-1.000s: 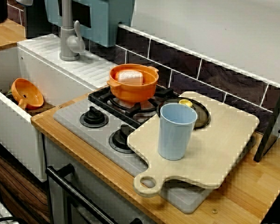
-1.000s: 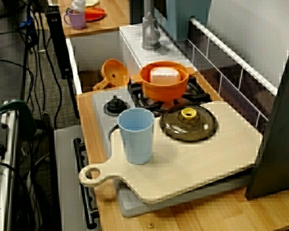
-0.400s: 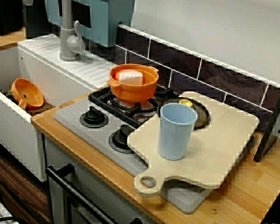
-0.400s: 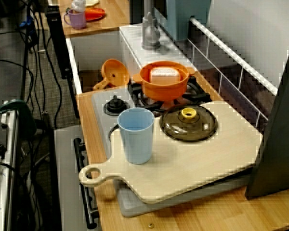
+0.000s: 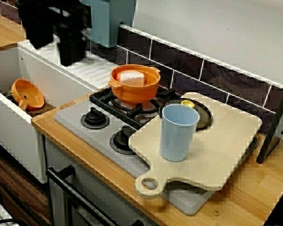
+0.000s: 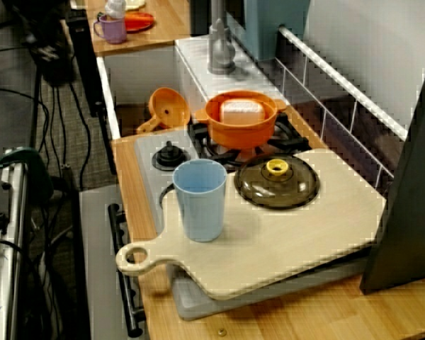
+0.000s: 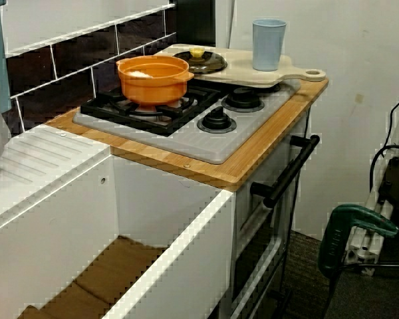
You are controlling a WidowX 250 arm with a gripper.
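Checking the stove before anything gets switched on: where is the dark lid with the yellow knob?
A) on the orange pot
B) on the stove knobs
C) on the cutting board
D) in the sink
C: the dark lid lies flat on the cutting board next to the blue cup, and the orange pot stands uncovered on the burner.

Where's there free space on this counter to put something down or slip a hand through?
Free: the right half of the board, past cup and lid; the wood strip in front of the hob; the ribbed drainer beside the pot. Crowded: the gap between pot, lid and cup.
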